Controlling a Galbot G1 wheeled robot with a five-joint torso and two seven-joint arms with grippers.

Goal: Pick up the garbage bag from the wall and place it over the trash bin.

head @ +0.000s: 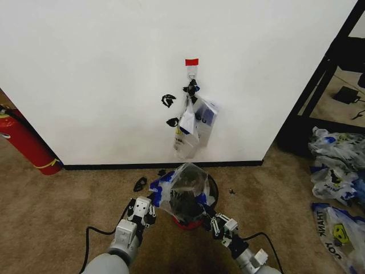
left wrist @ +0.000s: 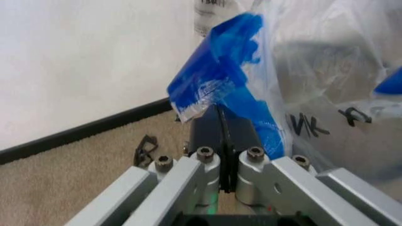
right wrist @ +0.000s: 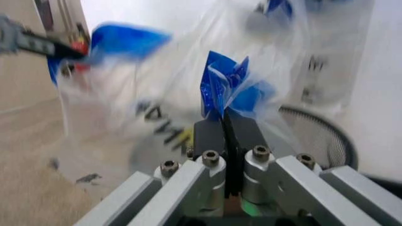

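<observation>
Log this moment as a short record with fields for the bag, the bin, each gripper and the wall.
bag: thin see-through plastic garbage bag with blue handles, spread between both grippers above the bin
bin: small round black trash bin with a red base, on the carpet by the wall, mostly behind the bag
left gripper: shut on a blue handle
right gripper: shut on the other blue handle
wall: plain white wall with red tape strip; bunch of clear bags hangs below the strip

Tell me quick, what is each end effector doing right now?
Left end effector: closed on a blue handle of the thin see-through plastic garbage bag.
Right end effector: closed on the other blue handle.
</observation>
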